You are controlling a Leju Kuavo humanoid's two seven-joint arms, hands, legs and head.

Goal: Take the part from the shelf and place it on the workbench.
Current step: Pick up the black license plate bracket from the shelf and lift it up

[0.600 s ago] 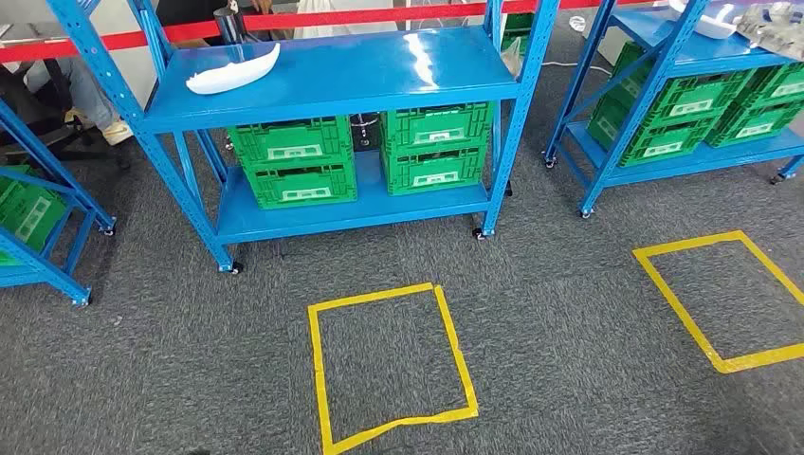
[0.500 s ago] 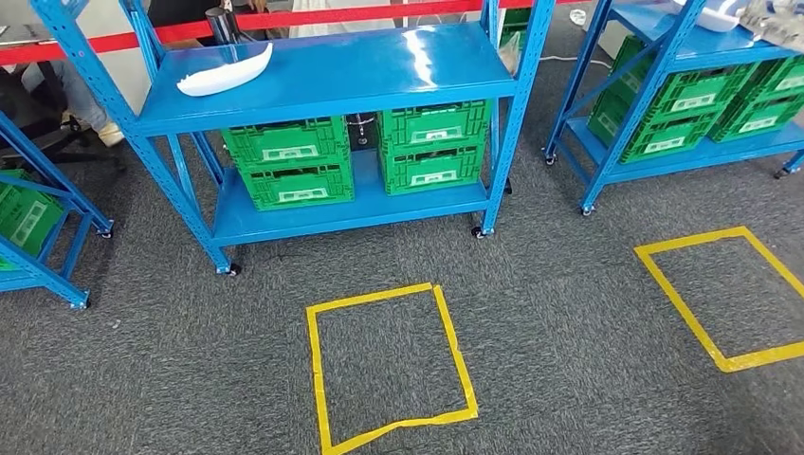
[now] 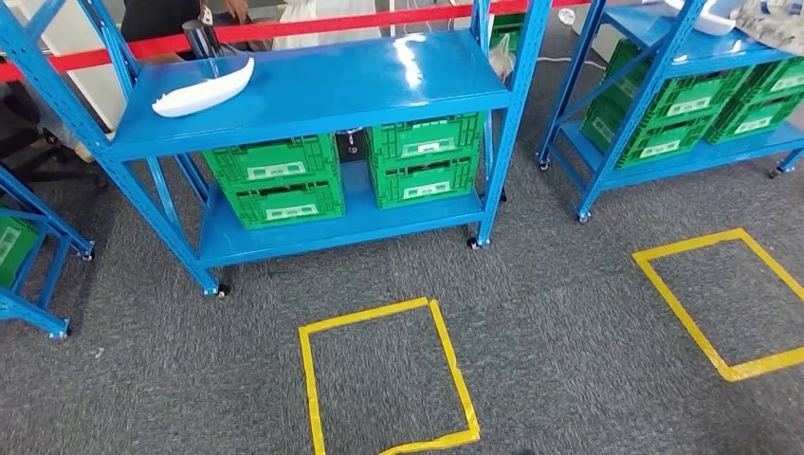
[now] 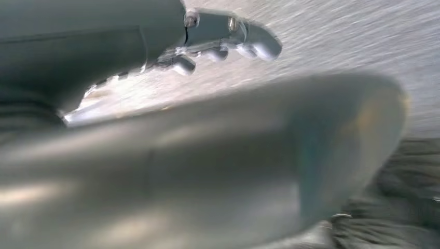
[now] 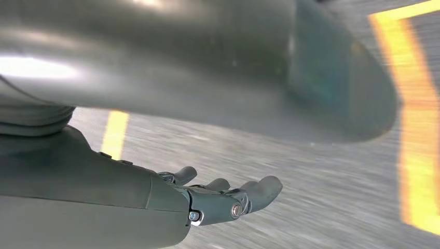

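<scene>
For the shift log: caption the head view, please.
White part lies on the blue shelf above green crates; yellow tape square marks the carpet.

White curved part (image 3: 203, 89) lying flat on blue shelf (image 3: 379, 81) top level, near left rear corner

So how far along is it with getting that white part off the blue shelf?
Nothing looks done yet: the white part lies on the top level of the blue shelf. In hand is nothing; the left hand and right hand hang over the carpet with fingers apart and hold nothing. Left: reach the shelf, grasp the part, carry it to the workbench.
</scene>
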